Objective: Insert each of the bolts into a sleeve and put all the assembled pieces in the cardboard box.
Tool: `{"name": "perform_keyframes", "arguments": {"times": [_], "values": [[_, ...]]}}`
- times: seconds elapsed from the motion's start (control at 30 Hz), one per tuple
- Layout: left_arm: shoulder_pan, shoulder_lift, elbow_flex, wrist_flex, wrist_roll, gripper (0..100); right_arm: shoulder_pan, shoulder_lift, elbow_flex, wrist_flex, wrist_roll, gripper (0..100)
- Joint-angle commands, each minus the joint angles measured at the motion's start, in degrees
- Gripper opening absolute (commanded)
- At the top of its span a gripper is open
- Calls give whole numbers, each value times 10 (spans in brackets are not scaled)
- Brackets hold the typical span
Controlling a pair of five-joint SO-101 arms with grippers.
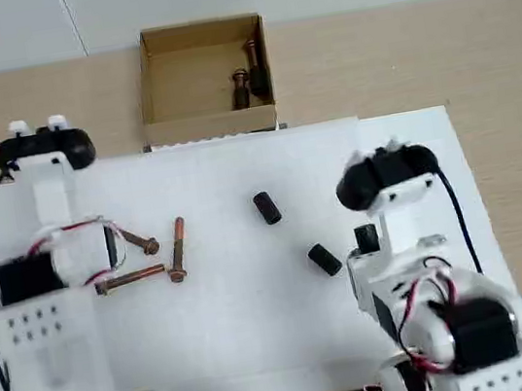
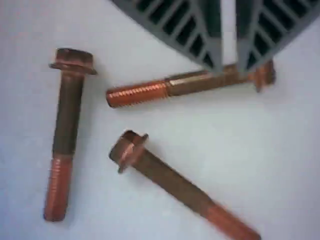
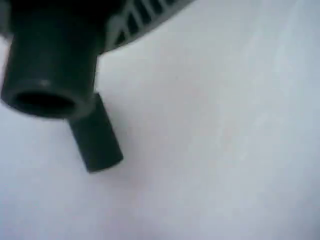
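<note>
Found left gripper (image 2: 230, 57) with jaws drawn nearly together, a thin slit between them, poised over the head end of one copper-coloured flanged bolt (image 2: 185, 85) among three lying loose on the white foam mat (image 1: 233, 337), likely lining up a pick. Found right gripper (image 3: 107, 30) clamped on a short black plastic sleeve (image 3: 50, 70), bore turned outward, probably to receive that bolt. Logged a second sleeve (image 1: 266, 207) and third sleeve (image 1: 325, 260) loose mid-mat, well apart from the bolts, and assembled pieces (image 1: 249, 79) already in the open brown cardboard box (image 1: 211, 124) just past the mat's far edge; judged open mat between arms ample, neighbouring bolts close enough to get nudged.
</note>
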Motion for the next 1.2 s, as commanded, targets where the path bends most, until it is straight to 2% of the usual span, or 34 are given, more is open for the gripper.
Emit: {"name": "perform_keyframes", "arguments": {"times": [0.0, 0.17, 0.5, 0.57, 0.67, 0.93, 1.17], "values": [[-3, 54, -60, 38, 84, 7, 5, -29, 9, -24, -5, 2], [-2, 95, -72, 60, 193, 6, 5, -40, 11, -25, -7, 2], [-2, 150, -22, 49, 486, 10, 5, -69, 11, -26, -9, 2], [-2, 167, -22, 49, 526, 11, 5, -78, 11, -26, -22, 2], [-2, 203, -22, 49, 529, 11, 5, -85, 11, -26, -44, 2], [-2, 305, -57, 49, 556, 12, 5, -87, 12, -51, -40, 2], [-1, 320, -85, 49, 556, 43, 4, -80, 36, -103, -40, 2]]}}
